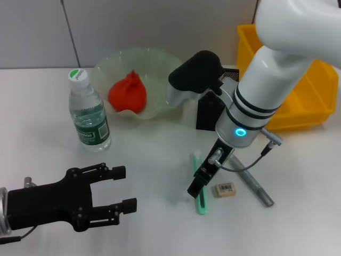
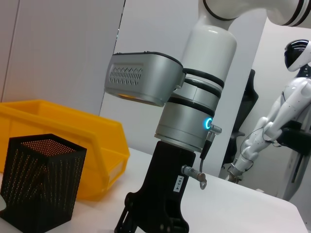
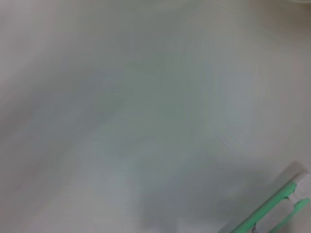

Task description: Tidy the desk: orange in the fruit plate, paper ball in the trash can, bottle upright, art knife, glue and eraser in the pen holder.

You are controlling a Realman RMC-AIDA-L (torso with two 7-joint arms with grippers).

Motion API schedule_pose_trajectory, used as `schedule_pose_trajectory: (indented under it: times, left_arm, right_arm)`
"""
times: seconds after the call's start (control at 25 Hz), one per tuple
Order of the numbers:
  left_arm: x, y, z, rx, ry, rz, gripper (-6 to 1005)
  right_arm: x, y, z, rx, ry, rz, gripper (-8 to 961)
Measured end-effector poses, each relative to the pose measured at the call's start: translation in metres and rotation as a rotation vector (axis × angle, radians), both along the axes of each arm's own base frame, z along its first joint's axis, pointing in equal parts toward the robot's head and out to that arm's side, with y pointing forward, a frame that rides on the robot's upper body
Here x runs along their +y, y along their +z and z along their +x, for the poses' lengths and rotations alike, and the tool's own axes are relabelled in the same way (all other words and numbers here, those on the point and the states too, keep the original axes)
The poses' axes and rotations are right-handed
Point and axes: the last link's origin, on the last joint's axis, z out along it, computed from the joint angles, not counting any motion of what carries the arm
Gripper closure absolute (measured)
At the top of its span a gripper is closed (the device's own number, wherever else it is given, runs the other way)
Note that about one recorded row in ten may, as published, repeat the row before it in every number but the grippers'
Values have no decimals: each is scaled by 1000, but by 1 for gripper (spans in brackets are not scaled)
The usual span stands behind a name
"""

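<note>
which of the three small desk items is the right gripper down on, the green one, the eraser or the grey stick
The green art knife: the right gripper sits right over it. The eraser and grey glue stick lie apart, farther to the robot's right.

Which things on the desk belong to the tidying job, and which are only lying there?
Job things:
- orange in the fruit plate
- bottle, upright
- green art knife under the right gripper
- eraser
- grey glue
- black pen holder
- yellow trash can

Just there:
- left gripper, idle, jaws open
</note>
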Motion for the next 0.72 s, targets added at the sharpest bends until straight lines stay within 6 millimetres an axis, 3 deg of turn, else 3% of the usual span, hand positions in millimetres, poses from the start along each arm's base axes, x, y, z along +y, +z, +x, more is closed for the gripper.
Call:
schedule_pose_trajectory:
  times: [0.72]
  left_arm:
    - [2,-3,3,-9,-1,4,212]
  right_arm:
    - [-2,-6,-13,-52,59,-22,229]
